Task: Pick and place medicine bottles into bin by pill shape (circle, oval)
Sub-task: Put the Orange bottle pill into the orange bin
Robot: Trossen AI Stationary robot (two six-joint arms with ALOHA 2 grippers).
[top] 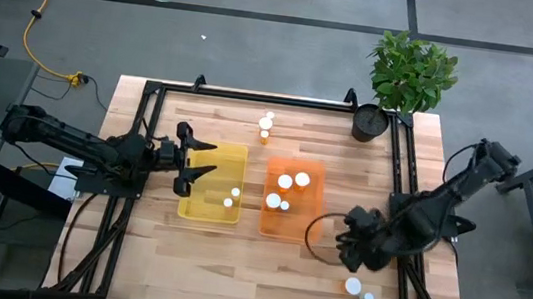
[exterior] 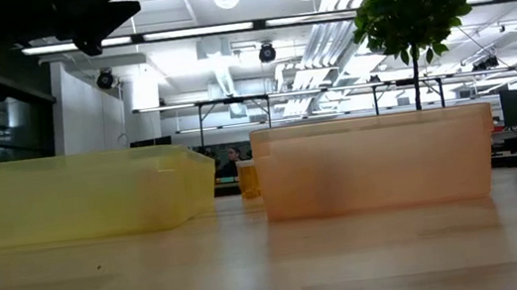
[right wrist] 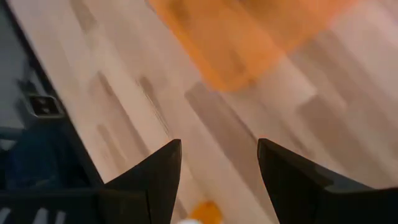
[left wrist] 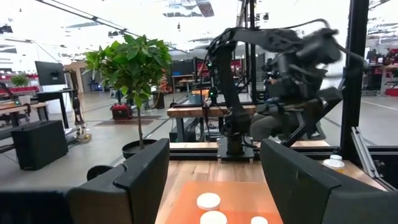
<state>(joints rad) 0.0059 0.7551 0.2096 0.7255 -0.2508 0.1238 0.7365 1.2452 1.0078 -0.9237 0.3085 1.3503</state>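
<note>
just below and ahead of my right gripper (right wrist: 217,180), an orange medicine bottle (right wrist: 204,213) peeks up between my spread fingers (right wrist: 155,177), not yet touched; nothing is pinched. from above, two loose bottles (top: 359,290) stand on the table (top: 203,263) close under that gripper, on the side away from the trays. three more bottles (top: 266,127) wait close together, out past the far edges of both trays. my left gripper (top: 203,161) hovers at the near wall of the yellow tray (top: 201,211), fingers wide apart and empty.

my worry: the two bottles by my right fingers stand nearly touching, so i judge that closing on one could nudge the other over and send it rolling toward the table edge, which is near. coming down off-centre could also clip the white cap and tip the one i want. i can't read the pill shape inside from here, so the wrong tray is a real risk too.

the yellow tray holds two bottles, caps up, toward the side nearer the orange tray (top: 309,233). the orange tray holds about four, clustered in the half farthest from my right fingers. the potted plant (top: 408,77) stands at the far corner, clear of my path.
</note>
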